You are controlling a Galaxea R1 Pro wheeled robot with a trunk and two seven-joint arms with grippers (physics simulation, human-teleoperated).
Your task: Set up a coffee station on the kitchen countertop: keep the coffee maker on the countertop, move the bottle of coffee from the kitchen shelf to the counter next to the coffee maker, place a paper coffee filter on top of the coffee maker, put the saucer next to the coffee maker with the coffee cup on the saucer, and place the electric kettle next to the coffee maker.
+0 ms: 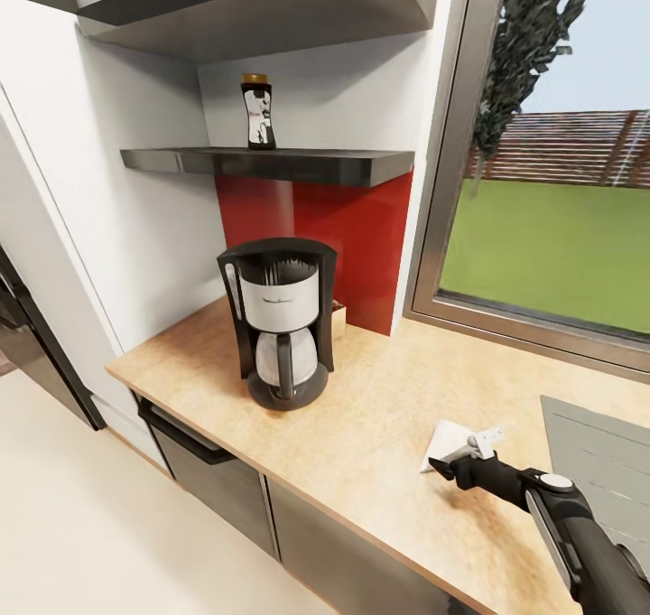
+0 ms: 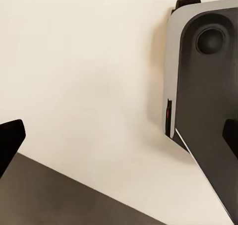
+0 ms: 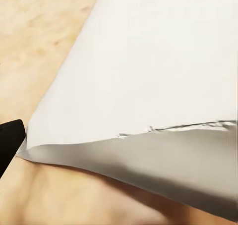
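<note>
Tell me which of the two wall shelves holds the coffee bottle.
The lower, thin black kitchen shelf, above the coffee maker. The bottle of coffee stands on it; the thicker grey shelf hangs above it.

Long light beige wood-look countertop [image 1: 379, 416] carries the black drip coffee maker with white panel and glass carafe [image 1: 278, 321] near the corner, and a white paper filter [image 1: 450, 442] sits at the right gripper, well right; thin black floating shelf [image 1: 271, 162] bears a small dark tan-capped bottle [image 1: 258, 112]
</note>
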